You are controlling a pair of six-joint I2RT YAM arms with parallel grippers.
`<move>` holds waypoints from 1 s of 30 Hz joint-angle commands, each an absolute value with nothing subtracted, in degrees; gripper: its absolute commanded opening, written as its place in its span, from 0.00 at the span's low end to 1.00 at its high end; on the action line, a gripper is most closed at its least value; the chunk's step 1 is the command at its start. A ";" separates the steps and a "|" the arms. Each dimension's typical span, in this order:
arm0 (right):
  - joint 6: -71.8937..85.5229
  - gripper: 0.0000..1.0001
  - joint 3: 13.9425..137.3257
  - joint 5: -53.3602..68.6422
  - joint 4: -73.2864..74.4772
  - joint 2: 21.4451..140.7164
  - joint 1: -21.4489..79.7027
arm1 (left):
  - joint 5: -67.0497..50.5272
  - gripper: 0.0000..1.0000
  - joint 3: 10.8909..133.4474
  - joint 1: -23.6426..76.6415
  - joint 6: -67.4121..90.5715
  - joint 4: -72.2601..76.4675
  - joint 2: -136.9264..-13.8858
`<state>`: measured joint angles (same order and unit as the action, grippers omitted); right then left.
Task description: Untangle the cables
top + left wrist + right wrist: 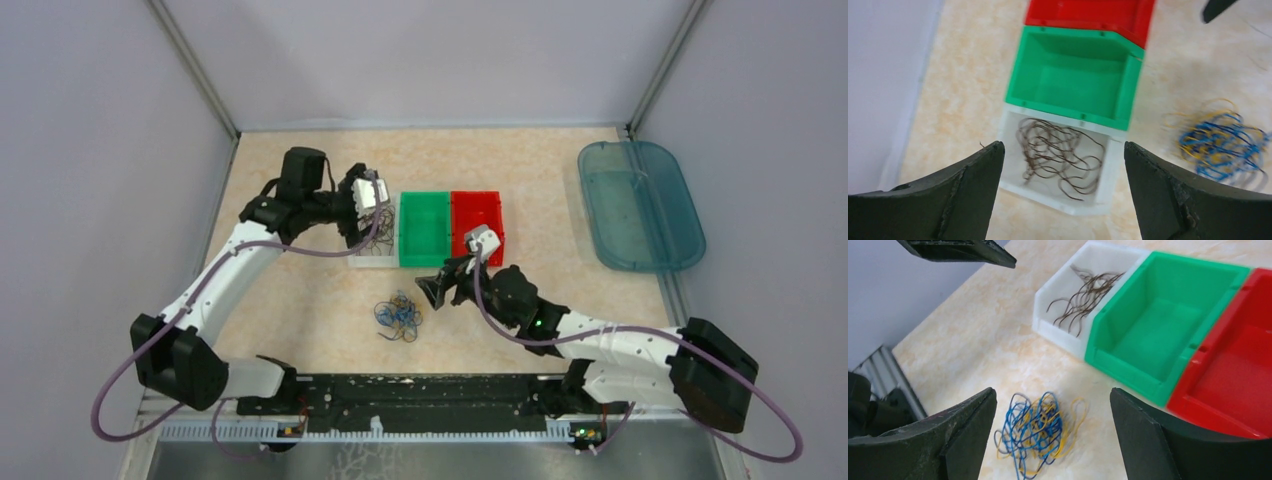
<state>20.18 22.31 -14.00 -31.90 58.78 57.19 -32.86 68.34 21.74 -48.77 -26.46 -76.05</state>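
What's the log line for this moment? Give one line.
left gripper: open, over white bin | right gripper: open, near blue-yellow wires | brown wires: in white bin | green bin: empty

On my left wrist camera the top edge cuts off the red bin [1088,15] and the blue and yellow cables [1220,145] are blurred, while overhead the left gripper [372,212] hides part of the white bin [375,259] and the cables' strands are too small to separate.
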 commanded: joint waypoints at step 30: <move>26.33 0.63 17.19 -6.18 -31.00 53.06 57.04 | -39.34 0.51 43.01 37.95 -83.13 -34.37 -71.13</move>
